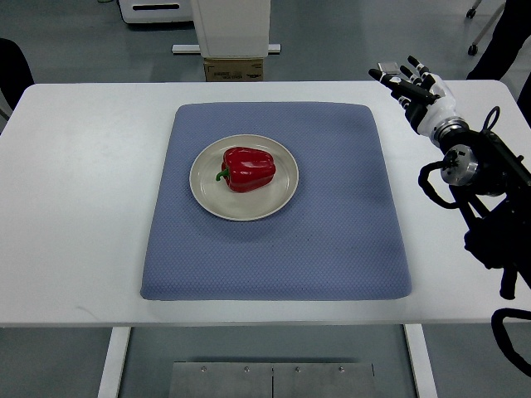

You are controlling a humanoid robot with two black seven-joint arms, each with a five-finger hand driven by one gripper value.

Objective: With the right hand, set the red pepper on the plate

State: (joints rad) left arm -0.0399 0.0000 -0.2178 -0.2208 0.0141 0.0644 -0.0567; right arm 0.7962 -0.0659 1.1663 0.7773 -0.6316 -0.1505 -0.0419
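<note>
We look down steeply on a wide white desk (83, 207) that fills most of the view, with grey floor showing beyond its far edge and below its near edge. On the middle of the desk lies a large, square, blue-grey mat (332, 240) with rounded corners and a fine woven texture. From the right edge of the view the robot's right arm (477, 170) reaches in over the right side of the desk, a dark assembly of joints and looping black cables with a white wrist section. Past the far edge of the desk we see the base of a white stand with a small cardboard box (234, 68) at its foot. On the mat, a little left of its centre and toward the far side, sits a round cream plate (207, 195). At the end of the arm, the right hand (412, 85) hovers over the desk's far right corner, just beyond the mat's corner and well apart from the plate; its black and white fingers (390, 76) are stretched out straight and released, holding nothing. The red pepper (247, 168) rests on the plate, lying on its side near the middle, with its short green stem (221, 175) pointing left.
</note>
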